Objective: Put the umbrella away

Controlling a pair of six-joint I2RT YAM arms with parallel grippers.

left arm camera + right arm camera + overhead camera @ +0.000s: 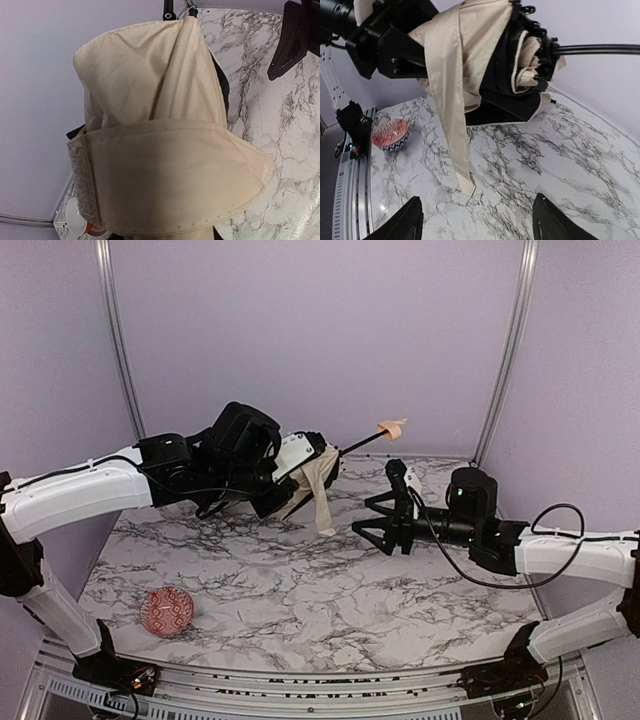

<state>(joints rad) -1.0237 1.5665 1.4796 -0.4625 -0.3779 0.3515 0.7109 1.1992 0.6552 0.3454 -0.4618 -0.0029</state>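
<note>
The umbrella (pixel 312 472) is a folded cream-beige bundle held off the table at the back. Its thin black shaft (pixel 362 443) points right and up to a small tan handle (pixel 393 427). A cream strap (pixel 323 508) hangs from it, its tip clear above the marble in the right wrist view (pixel 465 180). My left gripper (pixel 285 468) is shut on the canopy; cream fabric (pixel 150 110) fills the left wrist view and hides the fingers. My right gripper (pixel 370 521) is open and empty, well above the table right of the umbrella, its fingertips (pixel 412 222) wide apart below the bundle (pixel 470 55).
A red patterned round object (pixel 167 611) sits on the marble table (pixel 300 590) at the front left; it also shows in the right wrist view (pixel 390 135). Purple walls enclose the back and sides. A black finger of the right gripper (pixel 292 40) shows in the left wrist view.
</note>
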